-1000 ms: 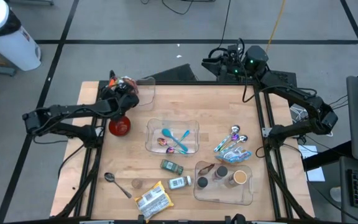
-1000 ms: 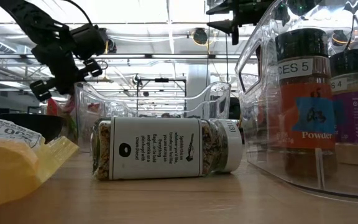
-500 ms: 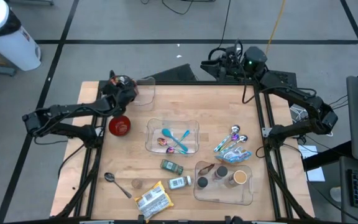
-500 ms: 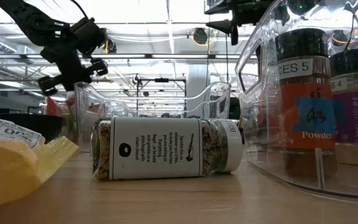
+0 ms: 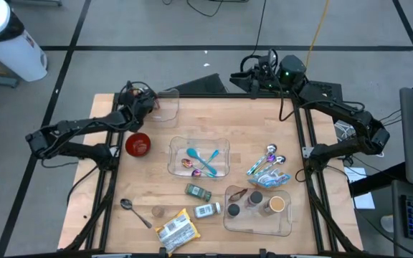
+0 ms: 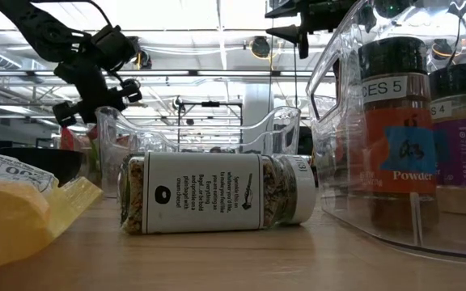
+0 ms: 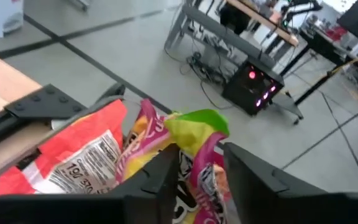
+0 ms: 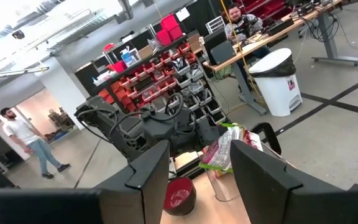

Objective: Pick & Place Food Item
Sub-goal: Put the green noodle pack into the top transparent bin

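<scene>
Your left gripper hangs at the tabletop's far-left corner, fingers parted around the snack bags over the clear bin; release looks under way; placement nearly done; right gripper waits half-open, beyond the far edge.

A pale wooden table is seen under two black arms. A red bowl is set near snack bags printed in red, yellow, pink and bright green. Turquoise utensils are held in a clear tray. A yellow packet is marked with a white label, and a spice jar is wrapped in white with black print. Black lids are shown on an orange-filled jar and a purple-labelled jar.
</scene>
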Robot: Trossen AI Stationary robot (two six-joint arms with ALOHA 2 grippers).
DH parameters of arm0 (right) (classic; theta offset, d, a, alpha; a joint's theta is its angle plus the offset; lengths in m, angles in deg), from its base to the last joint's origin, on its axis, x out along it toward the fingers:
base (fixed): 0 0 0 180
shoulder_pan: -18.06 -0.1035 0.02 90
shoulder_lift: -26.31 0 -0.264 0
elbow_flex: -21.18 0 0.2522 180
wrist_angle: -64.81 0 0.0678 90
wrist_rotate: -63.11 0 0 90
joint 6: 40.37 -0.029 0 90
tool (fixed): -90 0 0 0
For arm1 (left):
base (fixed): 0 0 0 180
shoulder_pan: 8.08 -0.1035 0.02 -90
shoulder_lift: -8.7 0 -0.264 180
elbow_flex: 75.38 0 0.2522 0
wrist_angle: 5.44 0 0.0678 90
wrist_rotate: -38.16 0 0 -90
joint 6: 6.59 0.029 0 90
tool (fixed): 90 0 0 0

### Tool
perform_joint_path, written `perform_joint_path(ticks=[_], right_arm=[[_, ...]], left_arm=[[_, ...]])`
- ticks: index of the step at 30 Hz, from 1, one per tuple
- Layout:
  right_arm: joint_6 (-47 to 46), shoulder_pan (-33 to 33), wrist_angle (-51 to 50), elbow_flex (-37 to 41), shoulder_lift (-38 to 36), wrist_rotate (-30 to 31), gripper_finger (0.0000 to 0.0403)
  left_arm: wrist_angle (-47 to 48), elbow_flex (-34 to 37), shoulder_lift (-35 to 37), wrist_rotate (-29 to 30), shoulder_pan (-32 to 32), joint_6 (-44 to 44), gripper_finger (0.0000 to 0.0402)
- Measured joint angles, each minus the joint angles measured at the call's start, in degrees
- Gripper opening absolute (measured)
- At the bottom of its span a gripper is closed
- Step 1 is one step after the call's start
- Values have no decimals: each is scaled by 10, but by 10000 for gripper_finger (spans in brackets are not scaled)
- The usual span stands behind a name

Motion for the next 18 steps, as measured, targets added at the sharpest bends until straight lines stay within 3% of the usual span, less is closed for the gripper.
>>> perform_joint_path(ticks=[9,18], right_arm=[[-5,0,-4,0,0,0,162],[1,0,-8,0,0,0,162]], left_arm=[[-41,0,31,-44,-4,99,211],[-51,0,103,-42,-4,212,225]])
